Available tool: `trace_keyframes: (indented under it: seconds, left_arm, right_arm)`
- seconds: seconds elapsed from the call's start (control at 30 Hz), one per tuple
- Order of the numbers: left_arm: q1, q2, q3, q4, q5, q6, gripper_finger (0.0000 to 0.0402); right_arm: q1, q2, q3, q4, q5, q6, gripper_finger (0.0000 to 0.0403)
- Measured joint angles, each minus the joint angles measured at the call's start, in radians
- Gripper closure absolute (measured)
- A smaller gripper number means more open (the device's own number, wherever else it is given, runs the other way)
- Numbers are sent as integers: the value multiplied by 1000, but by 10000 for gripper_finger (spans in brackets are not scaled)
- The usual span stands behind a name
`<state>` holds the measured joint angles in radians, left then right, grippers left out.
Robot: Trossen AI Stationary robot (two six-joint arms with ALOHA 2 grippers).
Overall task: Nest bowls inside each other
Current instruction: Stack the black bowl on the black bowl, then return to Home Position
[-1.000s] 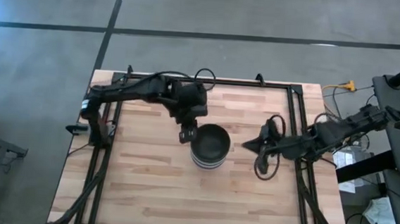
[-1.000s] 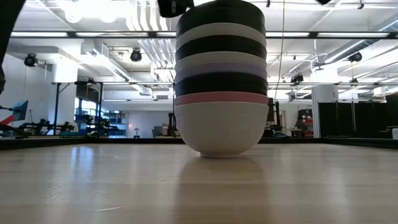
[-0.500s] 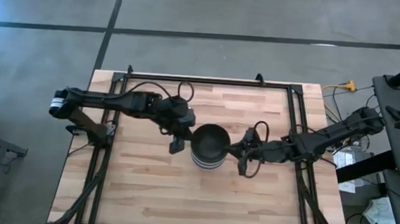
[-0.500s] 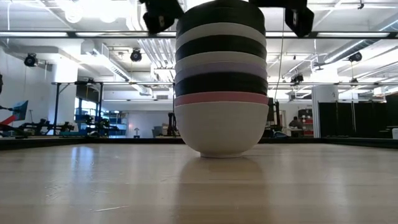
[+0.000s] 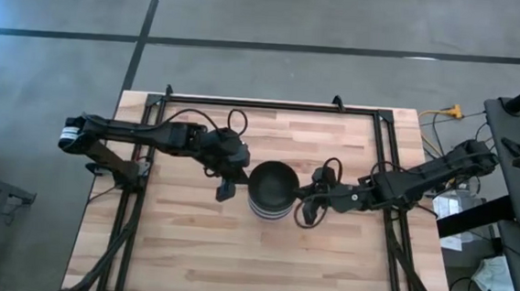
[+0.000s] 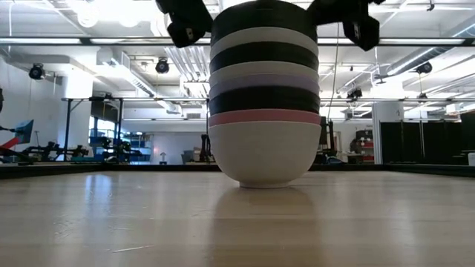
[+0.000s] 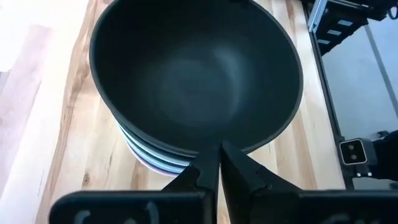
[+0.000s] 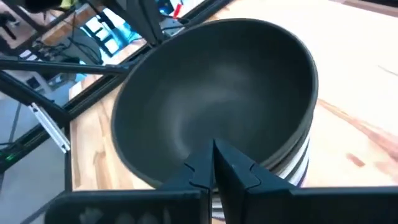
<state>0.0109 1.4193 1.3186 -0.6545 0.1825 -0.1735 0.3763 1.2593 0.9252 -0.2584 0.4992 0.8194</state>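
The bowls stand nested in one stack (image 5: 272, 190) at the table's middle, with a black bowl on top (image 7: 193, 74), also in the right wrist view (image 8: 217, 93). In the low view the stack (image 6: 263, 89) rests on a white bottom bowl (image 6: 263, 152), with pink, black, lavender, white and black bands above it. My left gripper (image 5: 228, 187) is shut just left of the stack's top (image 6: 185, 22). My right gripper (image 5: 309, 206) is shut just right of it (image 6: 360, 28). Both stand right by the bowls.
A black metal frame (image 5: 384, 145) runs round the wooden table's far, left and right sides. Bare wood (image 5: 261, 265) lies between the stack and the near edge. Cables and equipment (image 5: 505, 181) sit beyond the right edge.
My left gripper has left the top bowl's rim, gone toward the table's left and near edges, and come down beside the stack's top. My right gripper has gone toward the stack from the right and stands beside its top. The stack has kept still.
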Motion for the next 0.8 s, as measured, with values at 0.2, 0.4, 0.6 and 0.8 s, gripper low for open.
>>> trace_keyframes:
  seconds: [0.2,0.4,0.6,0.8]
  left_arm:
    - [2,-9,0,-3,0,5,401]
    - [2,-94,1,54,0,5,401]
    - [2,-211,-16,368,5,8,401]
    - [12,-296,-11,623,14,95,401]
  right_arm:
    - [-3,-1,65,-28,2,-47,394]
    - [-6,1,139,24,4,-136,394]
    - [-60,50,144,534,-199,-372,394]
    - [-192,85,224,866,-380,-587,394]
